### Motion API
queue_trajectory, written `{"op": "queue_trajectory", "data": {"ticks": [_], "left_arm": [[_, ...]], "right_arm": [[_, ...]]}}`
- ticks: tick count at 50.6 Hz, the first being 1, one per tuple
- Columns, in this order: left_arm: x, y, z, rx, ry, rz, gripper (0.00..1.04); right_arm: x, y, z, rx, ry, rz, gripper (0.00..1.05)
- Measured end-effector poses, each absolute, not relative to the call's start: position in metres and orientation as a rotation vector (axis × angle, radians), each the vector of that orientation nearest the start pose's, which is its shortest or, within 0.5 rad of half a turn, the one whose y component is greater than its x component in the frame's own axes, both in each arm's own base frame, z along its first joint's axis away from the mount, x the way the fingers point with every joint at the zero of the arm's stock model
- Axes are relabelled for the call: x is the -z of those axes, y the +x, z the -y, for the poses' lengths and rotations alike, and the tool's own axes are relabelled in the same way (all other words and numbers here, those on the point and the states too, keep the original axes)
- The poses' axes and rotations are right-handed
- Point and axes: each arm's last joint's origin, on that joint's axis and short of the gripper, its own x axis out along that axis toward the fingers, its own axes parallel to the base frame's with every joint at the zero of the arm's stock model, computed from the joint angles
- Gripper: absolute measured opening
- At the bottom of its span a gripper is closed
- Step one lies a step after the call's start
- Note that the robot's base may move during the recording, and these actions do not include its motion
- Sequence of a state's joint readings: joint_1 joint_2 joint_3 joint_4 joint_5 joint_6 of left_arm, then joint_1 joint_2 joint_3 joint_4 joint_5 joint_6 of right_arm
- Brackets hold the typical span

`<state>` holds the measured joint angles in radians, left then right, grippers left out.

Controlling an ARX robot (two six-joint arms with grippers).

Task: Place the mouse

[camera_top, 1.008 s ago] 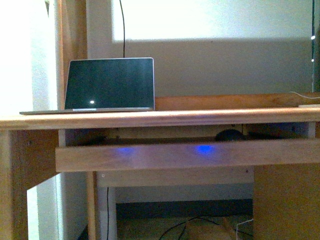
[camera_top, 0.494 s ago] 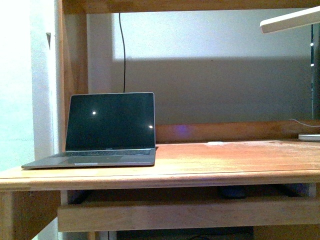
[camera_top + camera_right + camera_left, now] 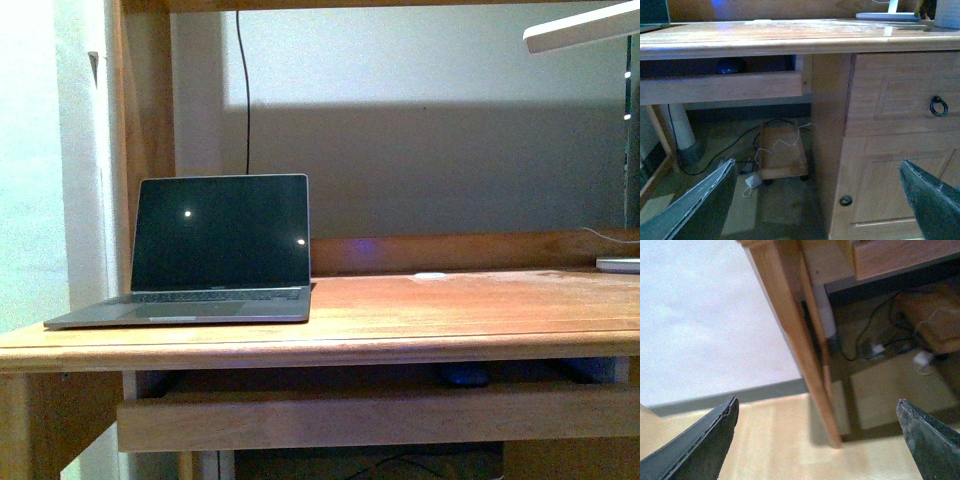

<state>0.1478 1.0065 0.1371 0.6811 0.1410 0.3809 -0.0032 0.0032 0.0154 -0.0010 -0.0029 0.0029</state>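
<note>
The mouse (image 3: 465,375) is a small dark rounded shape on the pull-out shelf (image 3: 380,418) under the desk top, mostly hidden behind the shelf's front board. It also shows dimly in the right wrist view (image 3: 730,65), in the shadow under the desk top. Neither gripper shows in the front view. My left gripper (image 3: 815,440) is open and empty, low by the desk's left leg (image 3: 790,335) above the pale floor. My right gripper (image 3: 815,200) is open and empty, low in front of the desk's drawer cabinet (image 3: 890,130).
An open grey laptop (image 3: 215,250) stands on the left of the wooden desk top (image 3: 450,310). A small flat white object (image 3: 430,276) lies at the back. A white lamp head (image 3: 580,28) hangs at the upper right. Cables and a small wheeled wooden stand (image 3: 782,152) lie under the desk.
The front view has risen from the level of the desk's edge to above the desk top. The mouse now sits lower in the picture, more hidden behind the shelf's board.
</note>
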Motion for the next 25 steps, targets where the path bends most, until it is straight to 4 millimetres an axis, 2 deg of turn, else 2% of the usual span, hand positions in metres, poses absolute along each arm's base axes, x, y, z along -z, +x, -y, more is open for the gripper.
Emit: {"op": "queue_trajectory", "data": {"ticks": [2, 6, 11, 16, 25], "left_arm": [[-0.161, 0.189, -0.025, 0.022, 0.437, -0.167, 0.97], [-0.16, 0.227, -0.03, 0.027, 0.687, -0.108, 0.97], [-0.145, 0.271, -0.029, 0.152, 0.987, -0.057, 0.97], [-0.142, 0.303, -0.023, 0.232, 1.121, 0.009, 0.97], [-0.148, 0.35, -0.007, 0.304, 1.241, 0.158, 0.97]], "right_arm": [[-0.168, 0.097, 0.0, 0.0, 0.003, 0.011, 0.97], [-0.168, 0.097, 0.0, 0.0, 0.003, 0.011, 0.97], [-0.168, 0.097, 0.0, 0.0, 0.003, 0.011, 0.97], [-0.168, 0.097, 0.0, 0.0, 0.003, 0.011, 0.97], [-0.168, 0.097, 0.0, 0.0, 0.003, 0.011, 0.97]]}}
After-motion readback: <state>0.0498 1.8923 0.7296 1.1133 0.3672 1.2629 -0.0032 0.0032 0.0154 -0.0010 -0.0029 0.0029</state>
